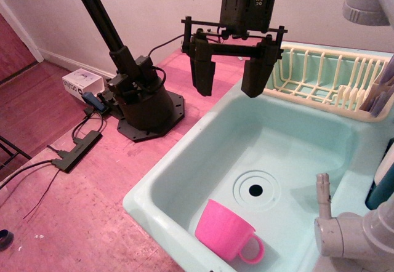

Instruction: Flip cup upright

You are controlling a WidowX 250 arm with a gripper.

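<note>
At the bottom of the frame I see the cup (pixel 226 229) lying tilted on the sink (pixel 184 161) floor, rim toward the drain, handle toward the lower right, just below the drain (pixel 255 190). Higher up, my pincer (pixel 229 80) hangs at top centre, pointing down over the sink's far edge, jaws wide, holding nothing.

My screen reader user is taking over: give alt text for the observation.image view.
A pink cup lies on its side in a pale green sink, near the drain, its handle toward the faucet. The open gripper hangs high above it, empty; a dish rack sits behind.
</note>
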